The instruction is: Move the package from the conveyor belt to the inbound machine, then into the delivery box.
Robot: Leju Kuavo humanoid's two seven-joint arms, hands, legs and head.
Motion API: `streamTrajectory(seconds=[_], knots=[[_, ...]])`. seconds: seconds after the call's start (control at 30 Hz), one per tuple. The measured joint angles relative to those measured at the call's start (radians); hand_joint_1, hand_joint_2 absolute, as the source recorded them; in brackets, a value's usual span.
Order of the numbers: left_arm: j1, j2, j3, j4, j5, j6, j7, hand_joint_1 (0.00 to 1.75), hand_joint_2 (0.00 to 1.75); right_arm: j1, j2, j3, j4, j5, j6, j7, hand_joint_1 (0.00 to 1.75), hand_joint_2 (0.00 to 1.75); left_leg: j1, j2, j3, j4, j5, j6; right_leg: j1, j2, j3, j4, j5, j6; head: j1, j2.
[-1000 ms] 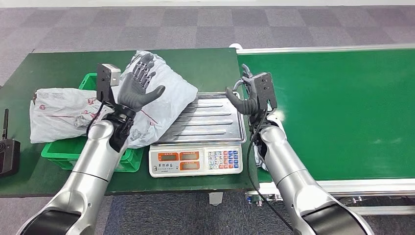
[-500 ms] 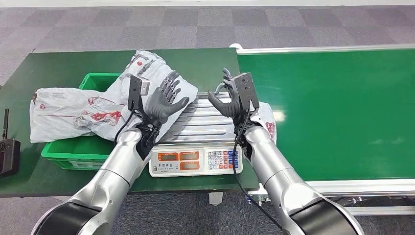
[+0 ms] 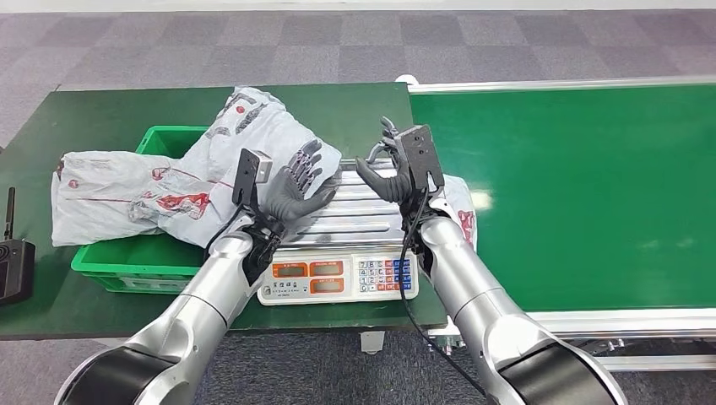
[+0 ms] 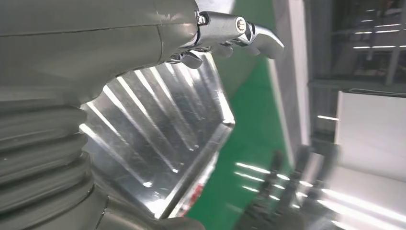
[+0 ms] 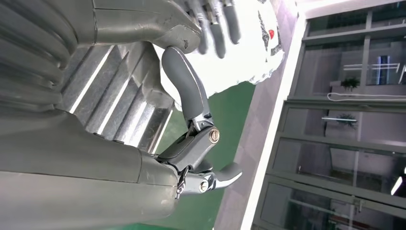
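Observation:
A white printed package (image 3: 241,135) lies crumpled across the back right corner of the green delivery box (image 3: 127,260), with one corner lapping onto the scale's steel tray (image 3: 367,215). My left hand (image 3: 300,181) hovers open over the tray's left edge, just clear of that package, palm toward the right hand. My right hand (image 3: 390,169) is open too, above the tray's back right. In the left wrist view the ribbed tray (image 4: 158,129) lies under my empty left hand (image 4: 95,38). In the right wrist view my thumb (image 5: 186,91) stands before the white package (image 5: 244,48).
A second white package (image 3: 110,190) hangs over the box's left side. A third one (image 3: 462,209) peeks out behind my right forearm at the edge of the green conveyor belt (image 3: 591,186). The scale's keypad (image 3: 384,274) faces me. A black device (image 3: 15,266) sits at the table's left edge.
My left hand has moved right, over the tray's edge. The package still lies on the box. My right hand has shifted left over the tray.

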Motion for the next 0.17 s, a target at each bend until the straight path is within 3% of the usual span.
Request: streamTrajectory(seconds=[0.17], knots=[[-0.002, 0.015, 0.012, 0.049, -0.026, 0.013, -0.006, 0.0, 1.75, 0.0, -0.001, -0.001, 0.003, -0.001, 0.004, -0.007, 0.0, 1.75, 0.0, 0.0, 0.0, 0.0, 0.0, 0.0, 0.0, 0.0, 0.0, 0.0, 0.0, 0.0, 0.0, 0.0]])
